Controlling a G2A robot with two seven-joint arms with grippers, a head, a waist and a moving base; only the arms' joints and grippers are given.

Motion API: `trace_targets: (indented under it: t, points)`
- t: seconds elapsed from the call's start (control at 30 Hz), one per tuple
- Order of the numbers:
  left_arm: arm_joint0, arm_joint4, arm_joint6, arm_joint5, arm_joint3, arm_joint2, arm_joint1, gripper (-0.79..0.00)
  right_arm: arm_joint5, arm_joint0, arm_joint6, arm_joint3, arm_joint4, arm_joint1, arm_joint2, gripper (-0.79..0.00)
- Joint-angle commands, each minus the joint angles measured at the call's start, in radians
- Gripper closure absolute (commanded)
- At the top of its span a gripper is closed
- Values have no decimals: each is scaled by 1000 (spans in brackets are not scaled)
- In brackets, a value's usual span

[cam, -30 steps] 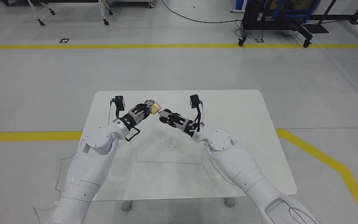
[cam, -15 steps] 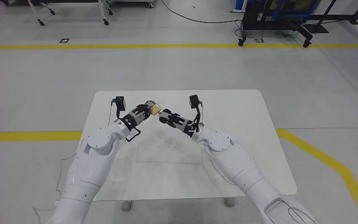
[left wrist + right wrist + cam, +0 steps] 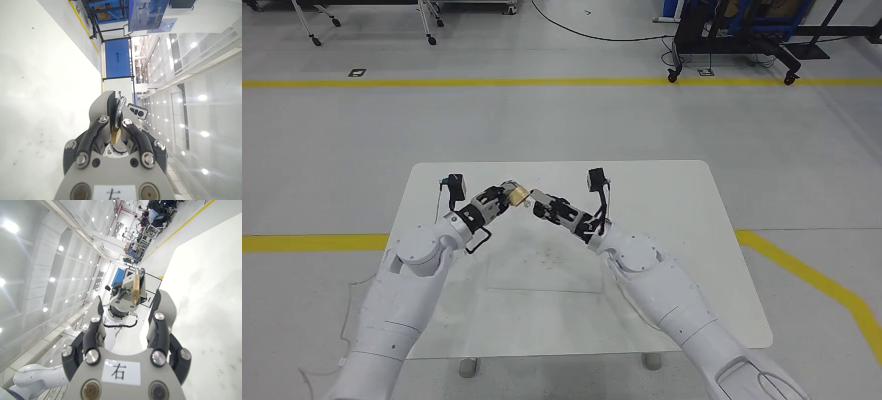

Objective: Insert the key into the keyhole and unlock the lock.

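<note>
We see the lock [image 3: 136, 285] pinched in the left gripper [image 3: 117, 113] at centre frame over the table [image 3: 672, 260], the key [image 3: 134, 303] (tiny, we think) already poking from its keyhole end, right gripper [image 3: 130, 297] spread just short of it, so the turn remains.

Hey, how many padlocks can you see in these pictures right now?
1. The one brass padlock is clamped in the left gripper, held above the table, facing the open right gripper.
</note>
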Motion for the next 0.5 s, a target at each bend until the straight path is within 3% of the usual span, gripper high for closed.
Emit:
trace_targets:
  t: [0.0, 0.07, 0.27, 0.47]
  points:
    - [-9, -82, -34, 64, 30, -5, -3, 0, -26, -12, -10, -20, -9, 4, 16, -345]
    - [-19, -155, -61, 103, 55, -9, -8, 0, -68, -28, -14, -48, -23, 9, 29, 0]
    - [-42, -294, -126, 170, 114, -8, -18, 0, -166, -49, 31, -86, -28, 13, 26, 0]
    - [-57, -310, -142, 168, 141, -3, -20, 0, -206, -26, 61, -46, 4, 3, -2, 0]
